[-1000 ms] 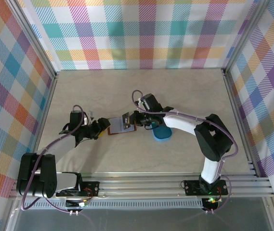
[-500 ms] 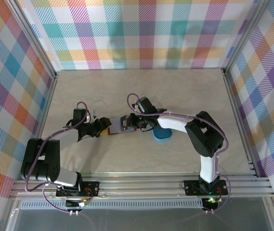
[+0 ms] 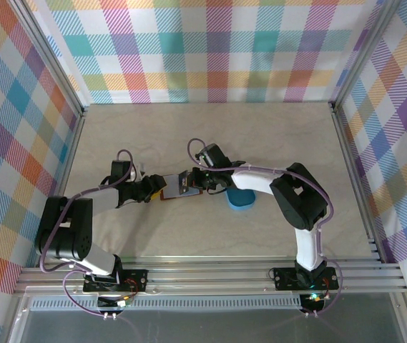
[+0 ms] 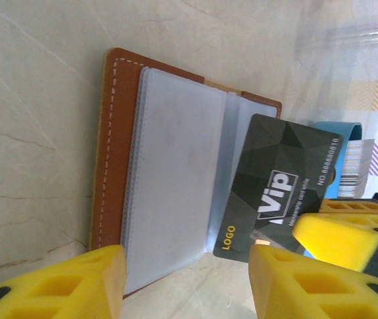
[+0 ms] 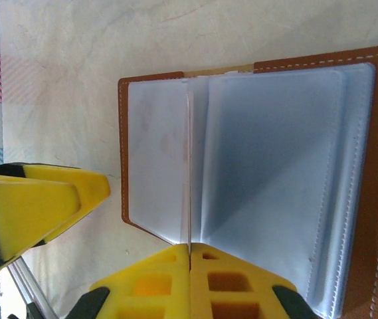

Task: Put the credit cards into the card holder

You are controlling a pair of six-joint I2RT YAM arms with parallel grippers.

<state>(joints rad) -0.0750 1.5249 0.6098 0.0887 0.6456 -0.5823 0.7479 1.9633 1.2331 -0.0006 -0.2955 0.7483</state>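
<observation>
The card holder (image 3: 169, 194) is seen lying open and flat on the bench (image 3: 189, 136), near its middle, with the brown leather underneath and the clear sleeves (image 4: 175, 173) turned upward. It is flanked by both arms: the left pincer (image 3: 151, 190) is placed at its left edge and the right pincer (image 3: 194, 181) above its right part. In the left wrist view the left pincer (image 4: 185, 282) is shown released, its yellow jaws held apart with the near edge of the card holder (image 4: 112, 153) lying between them; whether a jaw touches the leather cannot be told. The right pincer (image 5: 190, 256) is shown clenched on a credit card (image 5: 189, 166), which is seen edge-on in its own view as a thin pale line standing over the divide between two sleeve leaves of the card holder (image 5: 275, 173). From the left wrist the same credit card (image 4: 278, 183) is seen as a dark face marked "Vip", tilted, its lower corner laid over the right-hand sleeve and its far end gripped by a yellow finger (image 4: 338, 236). Whether the card is inside a pocket cannot be told. A blue tray (image 3: 241, 199) is set just to the right of the card holder, and more cards (image 4: 356, 166) are stood in it.
</observation>
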